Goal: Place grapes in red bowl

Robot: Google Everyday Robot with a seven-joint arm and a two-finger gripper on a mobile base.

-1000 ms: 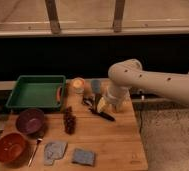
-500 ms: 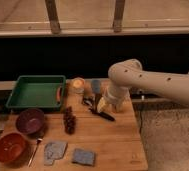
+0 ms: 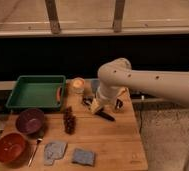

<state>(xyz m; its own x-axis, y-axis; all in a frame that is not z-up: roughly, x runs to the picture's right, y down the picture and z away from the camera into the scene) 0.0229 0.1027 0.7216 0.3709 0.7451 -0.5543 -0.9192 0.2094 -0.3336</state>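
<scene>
Nothing but the arm has moved since the earlier views.
We find the gripper (image 3: 102,109) low over the table's (image 3: 113,145) far side, part open; the grapes (image 3: 68,120) lie on the wood beside the purple bowl (image 3: 30,121), apart from the red bowl (image 3: 10,147) at front left.

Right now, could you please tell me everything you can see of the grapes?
The grapes are a small, elongated, knobbly bunch, dark reddish-purple, lying flat on the wooden table, just right of the purple bowl, below the green tray. Nothing holds them; the end effector hangs apart to their right.
</scene>
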